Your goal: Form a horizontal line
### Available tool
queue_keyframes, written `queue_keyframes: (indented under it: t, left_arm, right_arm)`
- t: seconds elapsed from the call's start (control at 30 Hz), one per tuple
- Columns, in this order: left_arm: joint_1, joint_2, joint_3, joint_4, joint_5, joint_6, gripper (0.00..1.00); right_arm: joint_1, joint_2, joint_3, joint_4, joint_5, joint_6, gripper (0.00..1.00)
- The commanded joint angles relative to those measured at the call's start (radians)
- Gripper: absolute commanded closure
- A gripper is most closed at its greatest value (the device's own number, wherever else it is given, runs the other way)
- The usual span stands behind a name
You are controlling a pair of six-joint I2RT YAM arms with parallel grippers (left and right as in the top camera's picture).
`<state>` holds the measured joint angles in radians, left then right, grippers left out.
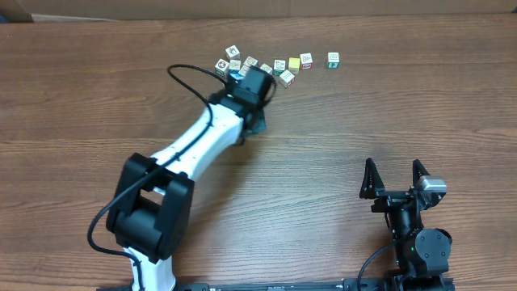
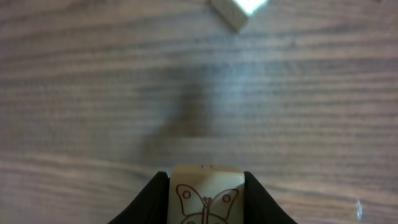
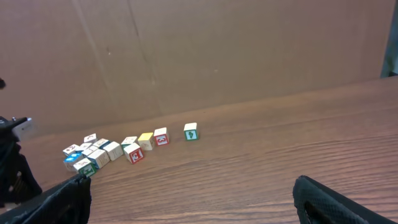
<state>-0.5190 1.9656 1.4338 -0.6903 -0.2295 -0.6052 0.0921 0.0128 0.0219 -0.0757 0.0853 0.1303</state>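
Note:
My left gripper [image 1: 257,81] is shut on a pale cube with a butterfly drawing [image 2: 205,186]; its dark fingers [image 2: 152,199] press both sides of it, just above the wood. It sits at the near edge of a cluster of tiny picture cubes [image 1: 234,61]. Right of the cluster, a few cubes lie in a loose horizontal line [image 1: 293,62], with a green-faced cube [image 1: 333,58] apart at its right end. The right wrist view shows the same row [image 3: 161,137]. My right gripper [image 1: 393,174] stands open at the near right with nothing between its fingers.
Another pale cube [image 2: 239,9] lies ahead of the left gripper on the brown wooden table [image 1: 363,113]. A red-faced cube [image 3: 134,153] sits just in front of the row. Cardboard backs the table's far edge [image 3: 217,56].

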Motion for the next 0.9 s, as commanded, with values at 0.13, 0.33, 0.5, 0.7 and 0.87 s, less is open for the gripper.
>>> queue_keyframes:
  t: [0.13, 0.33, 0.5, 0.7, 0.87]
  left_arm:
    - [-0.089, -0.024, 0.016, -0.006, -0.151, -0.092, 0.76]
    - [-0.088, -0.024, 0.016, 0.004, -0.144, -0.098, 0.83]
    - [-0.080, -0.024, 0.016, 0.029, -0.137, -0.098, 0.79]
    - [-0.078, -0.024, 0.016, 0.026, -0.137, -0.099, 0.78]
    - [-0.076, -0.024, 0.016, 0.041, -0.140, -0.098, 0.81]
  right_arm:
    - [-0.003, -0.010, -0.014, 0.003, -0.002, -0.005, 0.00]
    - [-0.003, -0.010, -0.014, 0.003, -0.002, -0.005, 0.00]
    - [-0.003, -0.010, -0.014, 0.003, -0.002, -0.005, 0.00]
    - [-0.003, -0.010, -0.014, 0.003, -0.002, -0.005, 0.00]
    - [-0.003, -0.010, -0.014, 0.003, -0.002, -0.005, 0.00]
